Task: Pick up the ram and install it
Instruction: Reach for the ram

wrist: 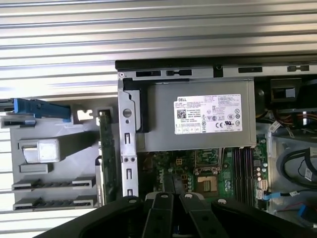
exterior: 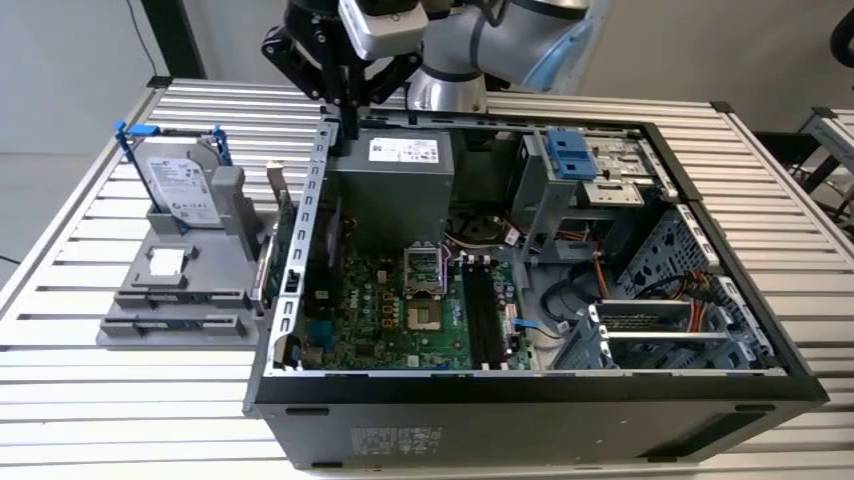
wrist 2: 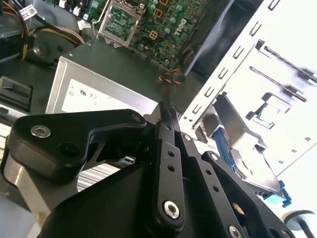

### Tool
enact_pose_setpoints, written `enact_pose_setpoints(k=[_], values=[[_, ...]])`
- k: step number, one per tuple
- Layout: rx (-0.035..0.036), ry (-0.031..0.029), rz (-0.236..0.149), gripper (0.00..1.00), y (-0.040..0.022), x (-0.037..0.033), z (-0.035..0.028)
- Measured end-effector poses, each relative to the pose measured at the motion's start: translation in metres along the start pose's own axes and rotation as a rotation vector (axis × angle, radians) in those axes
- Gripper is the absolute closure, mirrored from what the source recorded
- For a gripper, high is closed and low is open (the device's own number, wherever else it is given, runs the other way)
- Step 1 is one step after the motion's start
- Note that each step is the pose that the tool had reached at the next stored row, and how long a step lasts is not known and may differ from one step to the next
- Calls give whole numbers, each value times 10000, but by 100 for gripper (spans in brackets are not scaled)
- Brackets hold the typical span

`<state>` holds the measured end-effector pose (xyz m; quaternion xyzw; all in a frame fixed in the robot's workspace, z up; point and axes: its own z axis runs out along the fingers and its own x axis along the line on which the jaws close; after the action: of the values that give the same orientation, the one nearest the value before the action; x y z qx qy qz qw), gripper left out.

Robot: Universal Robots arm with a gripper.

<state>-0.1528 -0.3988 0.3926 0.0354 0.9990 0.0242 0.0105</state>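
Observation:
The ram (exterior: 274, 265) sits in the long, low slots at the front of a grey holder (exterior: 174, 300), just outside the open computer case's wall on the exterior view's left. It also shows in the first wrist view (wrist: 104, 153). My gripper (exterior: 350, 128) hangs above the case's back corner, over the grey power supply (exterior: 394, 190), well away from the ram. Its black fingers meet at the tip in both wrist views (wrist 2: 165, 113) (wrist: 169, 182), shut with nothing between them. Black memory slots (exterior: 481, 320) lie on the green motherboard inside the case.
A silver hard drive (exterior: 180, 185) with blue rails stands in the grey holder, at the exterior view's left. The case wall (exterior: 314, 200) rises between the holder and the motherboard. Drive cages and cables (exterior: 641, 300) fill the case on the exterior view's right. The slatted metal table (exterior: 80, 400) surrounds everything.

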Motion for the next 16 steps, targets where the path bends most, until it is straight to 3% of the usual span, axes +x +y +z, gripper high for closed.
enact_pose_setpoints(k=[16], values=[[0, 0, -1, 100, -29, 405, -10]])
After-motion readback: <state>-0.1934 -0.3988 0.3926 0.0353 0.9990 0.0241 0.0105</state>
